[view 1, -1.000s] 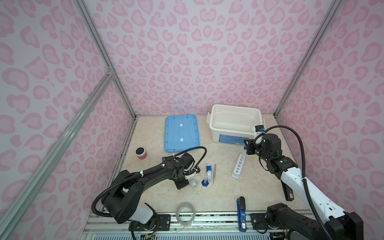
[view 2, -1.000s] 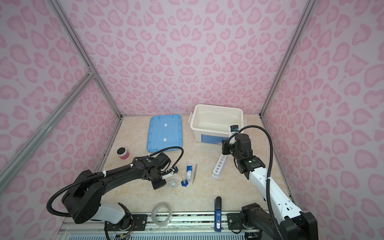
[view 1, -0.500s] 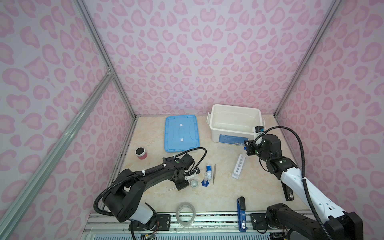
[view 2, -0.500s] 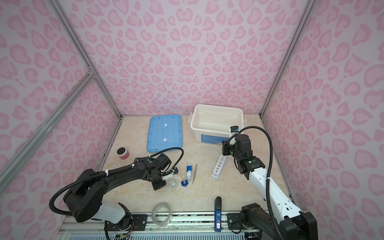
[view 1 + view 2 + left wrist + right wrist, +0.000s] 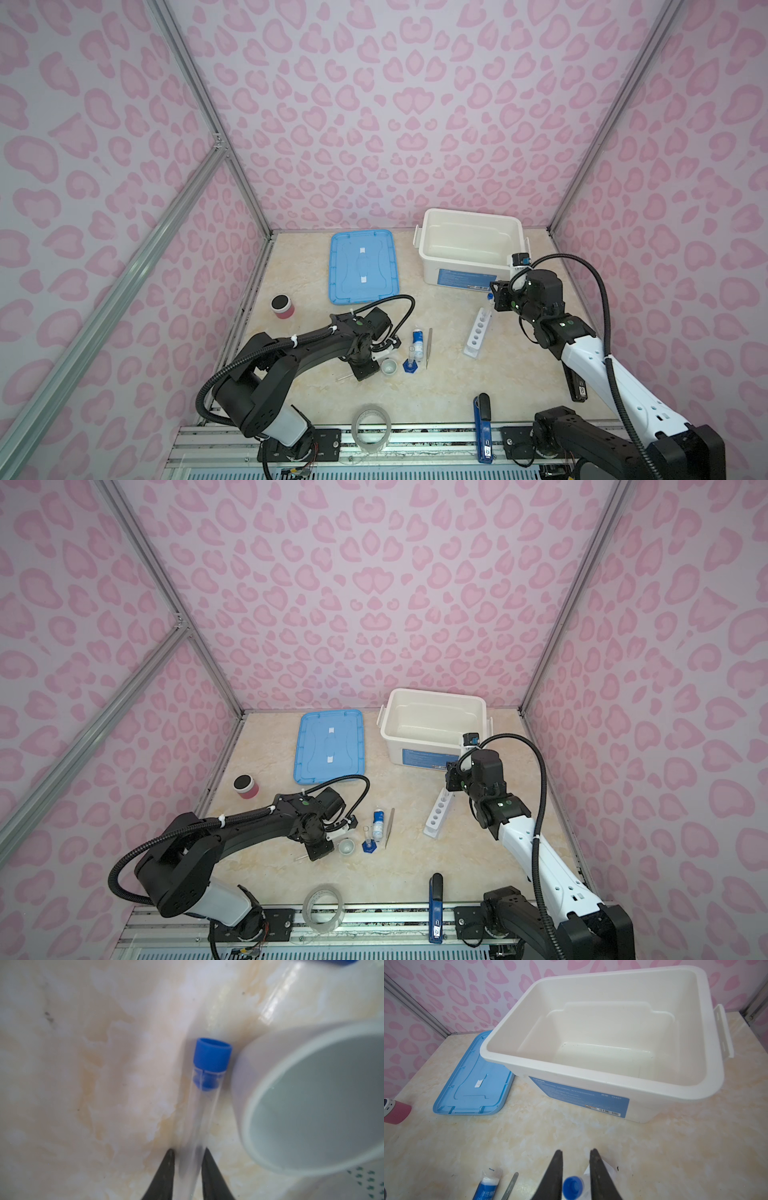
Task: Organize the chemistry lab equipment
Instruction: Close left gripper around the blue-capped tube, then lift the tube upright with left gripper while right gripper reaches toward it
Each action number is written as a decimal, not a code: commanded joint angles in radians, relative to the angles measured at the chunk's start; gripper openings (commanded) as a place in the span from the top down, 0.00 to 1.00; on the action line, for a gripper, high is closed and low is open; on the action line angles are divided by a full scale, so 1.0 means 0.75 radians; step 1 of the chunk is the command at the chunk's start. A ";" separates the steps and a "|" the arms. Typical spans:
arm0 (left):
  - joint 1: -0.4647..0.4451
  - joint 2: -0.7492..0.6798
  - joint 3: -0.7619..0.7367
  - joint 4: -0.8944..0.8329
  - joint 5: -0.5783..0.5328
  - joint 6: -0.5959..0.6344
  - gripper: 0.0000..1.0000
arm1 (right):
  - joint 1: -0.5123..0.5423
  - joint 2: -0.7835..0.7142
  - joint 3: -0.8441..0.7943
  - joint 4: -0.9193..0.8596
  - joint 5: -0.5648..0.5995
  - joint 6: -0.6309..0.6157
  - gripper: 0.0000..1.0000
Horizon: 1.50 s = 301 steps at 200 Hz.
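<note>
- The left hand [image 5: 188, 1154] is low on the surface [image 5: 83, 1084], well to the left of the white rack [image 5: 478, 332] in both top views. Its two dark fingers [image 5: 166, 1176] stand only narrowly apart, one on each side of the flat test tube [image 5: 204, 1105].
- That tube lies on the surface with its blue-capped end out ahead of the fingertips. One finger meets its wall and the other looks a sliver off, so I cannot tell whether the hand is clamping it or only bracketing it.
- The small white dish [image 5: 245, 1105] sits just beside the tube's capped end, on the side toward the rack.
- The right hand [image 5: 576, 1151] hovers at the far end of the rack, part open around the upright test tube [image 5: 573, 1187], whose blue cap shows between the fingers.
- In a top view this tube stands over the rack's farthest hole. Whether its foot is in the hole I cannot tell.
- Between the dish and the rack are the blue-based cylinder [image 5: 410, 362], standing, then the white bottle [image 5: 417, 343], lying down. The tweezers [image 5: 429, 349] lie nearest the rack.
</note>
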 commanded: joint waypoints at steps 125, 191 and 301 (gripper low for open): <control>0.103 -0.300 -0.057 0.156 0.007 -0.016 0.86 | 0.001 0.023 0.072 -0.020 -0.060 0.003 0.75; 0.202 -0.483 0.026 0.249 0.177 -0.026 0.84 | 0.159 0.176 0.348 -0.288 -0.137 -0.161 0.69; 0.272 -0.515 0.107 0.550 0.695 -0.108 0.84 | 0.423 0.272 0.555 -0.332 -0.507 -0.204 0.55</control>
